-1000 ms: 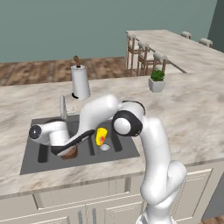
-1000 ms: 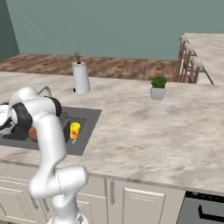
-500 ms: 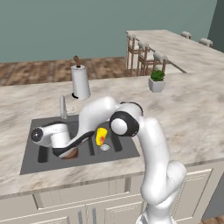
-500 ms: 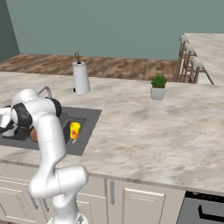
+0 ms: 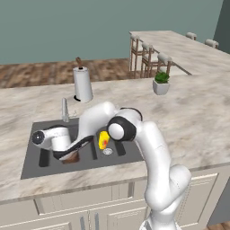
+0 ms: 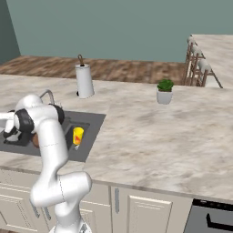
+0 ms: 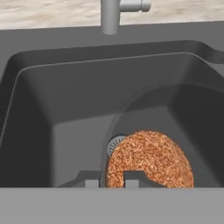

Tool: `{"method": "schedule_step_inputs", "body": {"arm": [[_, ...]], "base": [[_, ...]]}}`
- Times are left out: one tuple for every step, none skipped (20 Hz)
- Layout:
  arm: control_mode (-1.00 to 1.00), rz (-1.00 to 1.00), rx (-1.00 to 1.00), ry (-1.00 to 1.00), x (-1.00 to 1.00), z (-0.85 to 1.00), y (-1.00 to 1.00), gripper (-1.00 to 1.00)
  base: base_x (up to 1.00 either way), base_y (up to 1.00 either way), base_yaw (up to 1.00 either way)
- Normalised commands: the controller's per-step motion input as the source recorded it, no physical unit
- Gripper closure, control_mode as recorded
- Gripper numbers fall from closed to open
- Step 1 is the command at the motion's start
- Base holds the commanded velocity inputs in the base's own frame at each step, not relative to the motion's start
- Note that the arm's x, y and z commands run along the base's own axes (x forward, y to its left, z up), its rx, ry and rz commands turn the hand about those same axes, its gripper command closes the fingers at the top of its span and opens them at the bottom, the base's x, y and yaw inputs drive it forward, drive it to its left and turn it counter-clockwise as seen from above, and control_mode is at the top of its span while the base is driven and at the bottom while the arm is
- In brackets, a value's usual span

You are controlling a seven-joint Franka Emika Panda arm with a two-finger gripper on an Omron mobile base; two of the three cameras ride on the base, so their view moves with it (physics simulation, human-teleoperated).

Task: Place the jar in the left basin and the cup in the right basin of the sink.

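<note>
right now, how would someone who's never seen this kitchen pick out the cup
Find the dark grey sink set into the marble counter, in front of the paper-towel roll. In its narrower right basin stands the cup: small, bright yellow, with a red-orange mark, unlike the brown jar in the wider basin.

A marbled counter (image 5: pixel 193 117) spans the frame's middle. The sink (image 5: pixel 33 155) sits at centre left; a paper-towel roll (image 5: pixel 82 84) and potted plant (image 5: pixel 160 83) stand above it.

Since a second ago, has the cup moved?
No. The cup sits in the right basin beside its drain, as before.
</note>
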Motion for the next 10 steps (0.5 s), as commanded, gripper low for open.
{"method": "schedule_step_inputs", "body": {"arm": [[-1.0, 0.0, 0.0, 0.0, 0.27, -0.4, 0.0, 1.0], [-1.0, 0.0, 0.0, 0.0, 0.27, -0.4, 0.0, 1.0], [-1.0, 0.0, 0.0, 0.0, 0.25, -0.39, 0.0, 1.0], [-1.0, 0.0, 0.0, 0.0, 0.24, -0.37, 0.0, 1.0], [-1.0, 0.0, 0.0, 0.0, 0.17, -0.29, 0.04, 1.0], [-1.0, 0.0, 0.0, 0.0, 0.16, -0.27, 0.08, 1.0], [-1.0, 0.0, 0.0, 0.0, 0.14, -0.23, 0.1, 1.0], [-1.0, 0.0, 0.0, 0.0, 0.04, -0.21, 0.11, 1.0], [-1.0, 0.0, 0.0, 0.0, 0.0, -0.21, 0.14, 1.0], [-1.0, 0.0, 0.0, 0.0, 0.0, -0.2, 0.19, -1.0]], "base": [[0.0, 0.0, 0.0], [0.0, 0.0, 0.0], [0.0, 0.0, 0.0], [0.0, 0.0, 0.0], [0.0, 0.0, 0.0], [0.0, 0.0, 0.0], [0.0, 0.0, 0.0], [0.0, 0.0, 0.0], [0.0, 0.0, 0.0], [0.0, 0.0, 0.0]]}}
